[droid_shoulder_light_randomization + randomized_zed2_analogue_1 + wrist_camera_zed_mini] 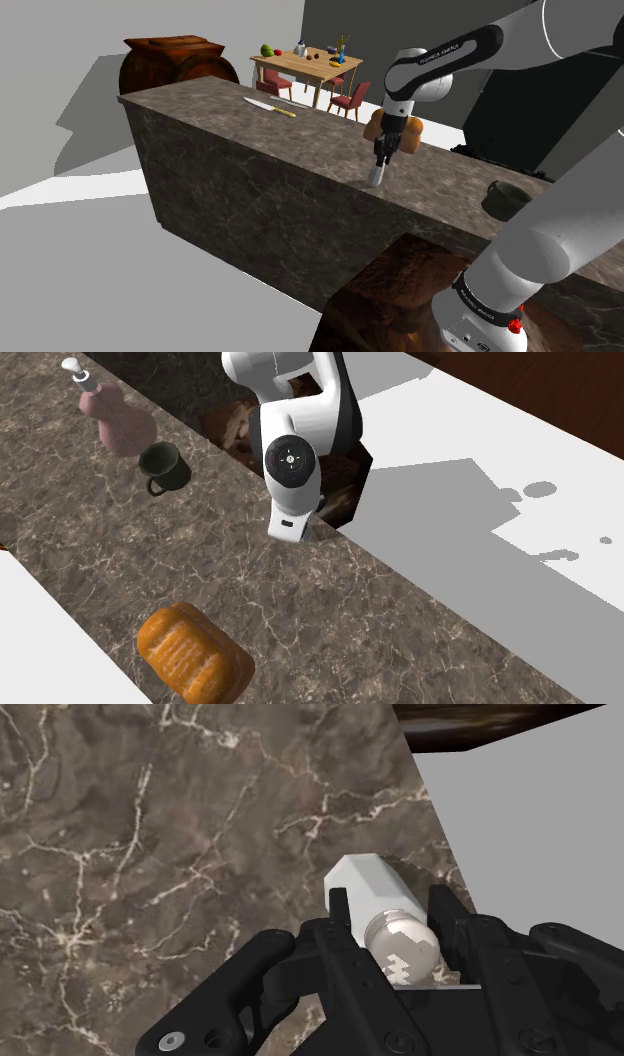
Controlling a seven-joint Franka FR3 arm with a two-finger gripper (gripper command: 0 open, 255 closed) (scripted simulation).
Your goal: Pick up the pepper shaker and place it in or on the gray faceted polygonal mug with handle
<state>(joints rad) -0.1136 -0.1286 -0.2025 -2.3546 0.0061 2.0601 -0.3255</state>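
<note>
The pepper shaker is a white faceted body with a rounded silvery cap. In the wrist view my black gripper is shut on it, one finger on each side near the cap. In the shoulder view the gripper points straight down with the pepper shaker at its tips, near the front edge of the dark marble counter. The dark grey faceted mug stands on the counter to the shoulder view's right of the gripper, its handle visible in the second exterior view.
A loaf of bread lies just behind the gripper. A pink bottle stands beside the mug. A knife lies at the counter's far end. Beyond the counter are a dining table, red chairs and a wooden barrel.
</note>
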